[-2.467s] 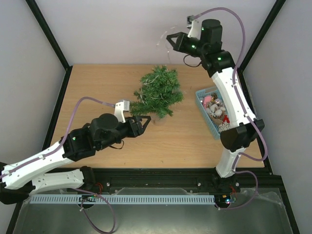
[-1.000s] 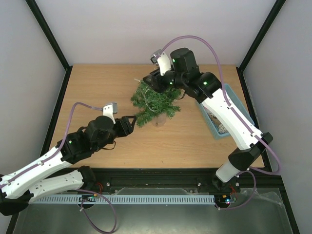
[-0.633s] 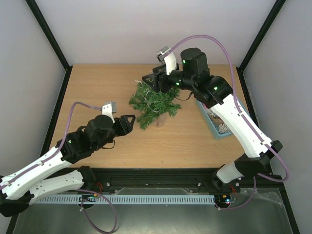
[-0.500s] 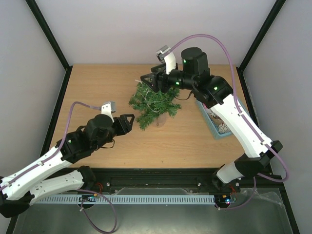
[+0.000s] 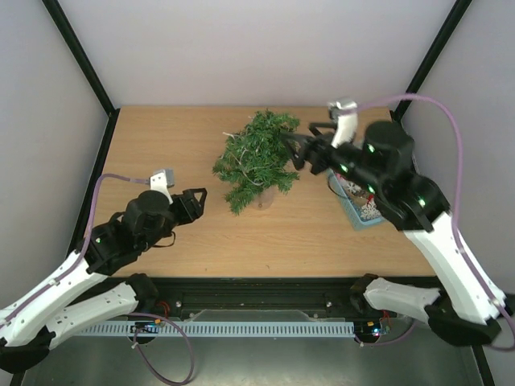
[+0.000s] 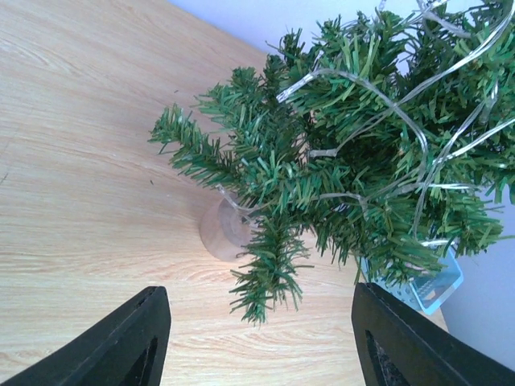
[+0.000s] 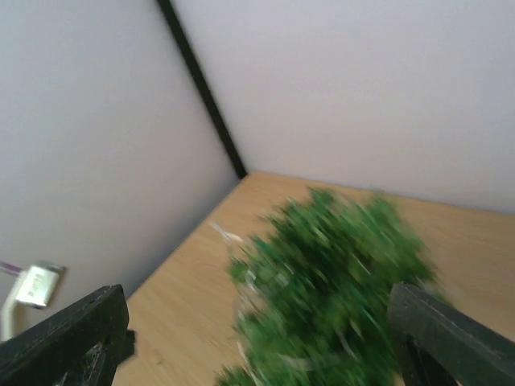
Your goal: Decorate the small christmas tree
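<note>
The small christmas tree [image 5: 256, 157] stands upright mid-table on its round brownish base [image 5: 264, 198]. A thin clear strand [image 6: 392, 108] is draped through its branches. My left gripper [image 5: 193, 205] is open and empty, a short way to the near left of the tree and apart from it. In the left wrist view the tree [image 6: 362, 161] and its base [image 6: 223, 230] lie beyond the left gripper [image 6: 261, 346]. My right gripper [image 5: 298, 151] is open and empty, close beside the tree's right side. The right wrist view shows the tree [image 7: 338, 281] blurred beyond the right gripper [image 7: 261, 346].
A light-blue basket [image 5: 347, 202] of ornaments sits at the right of the table, partly under my right arm; its corner [image 6: 430, 288] shows behind the tree. Black frame posts stand at the back corners [image 5: 80, 60].
My right gripper has opened and swung from over the tree's top to its right side. My left arm has drawn back toward the near left. The tree stands as before.
</note>
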You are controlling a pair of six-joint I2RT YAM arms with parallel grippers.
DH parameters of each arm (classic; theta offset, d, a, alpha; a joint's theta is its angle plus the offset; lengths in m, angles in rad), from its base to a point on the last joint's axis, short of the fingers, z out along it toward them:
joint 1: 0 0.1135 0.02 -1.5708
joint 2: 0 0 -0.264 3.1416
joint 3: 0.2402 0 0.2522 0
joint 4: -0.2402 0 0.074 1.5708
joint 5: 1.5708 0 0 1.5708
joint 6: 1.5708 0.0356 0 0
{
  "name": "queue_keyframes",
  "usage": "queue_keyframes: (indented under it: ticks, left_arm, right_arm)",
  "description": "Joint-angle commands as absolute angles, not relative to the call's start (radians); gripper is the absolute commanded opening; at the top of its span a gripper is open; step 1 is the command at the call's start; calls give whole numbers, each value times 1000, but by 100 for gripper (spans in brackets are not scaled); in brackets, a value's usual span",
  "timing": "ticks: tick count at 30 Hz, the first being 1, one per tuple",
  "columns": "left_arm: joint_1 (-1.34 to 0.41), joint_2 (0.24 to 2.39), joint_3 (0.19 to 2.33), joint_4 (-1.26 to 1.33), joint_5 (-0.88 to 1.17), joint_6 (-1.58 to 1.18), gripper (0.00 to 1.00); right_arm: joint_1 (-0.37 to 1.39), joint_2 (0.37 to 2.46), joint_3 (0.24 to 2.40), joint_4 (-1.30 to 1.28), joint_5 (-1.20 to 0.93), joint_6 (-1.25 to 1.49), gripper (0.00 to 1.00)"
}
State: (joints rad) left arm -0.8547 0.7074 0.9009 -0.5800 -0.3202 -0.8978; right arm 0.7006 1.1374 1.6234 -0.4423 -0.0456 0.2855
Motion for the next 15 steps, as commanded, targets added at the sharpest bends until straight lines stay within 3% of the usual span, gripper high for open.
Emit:
queue_keyframes:
  ticks: [1, 9, 12, 13, 15]
  left_arm:
    - [-845, 672, 844, -608, -274, -893, 65]
    - [-817, 646, 683, -513, -168, -894, 73]
    - [-789, 651, 645, -487, -120, -873, 86]
    - [-776, 657, 637, -476, -94, -861, 97]
    - [-752, 674, 623, -463, -55, -844, 99]
  right_arm:
    - [702, 977, 1401, -528, 247, 409, 91]
    - [664, 821, 1020, -548, 419, 585, 95]
    - [534, 828, 935, -498, 350, 592, 97]
    - [458, 845, 921, -481, 290, 585, 97]
    - [316, 886, 901, -453, 163, 573, 97]
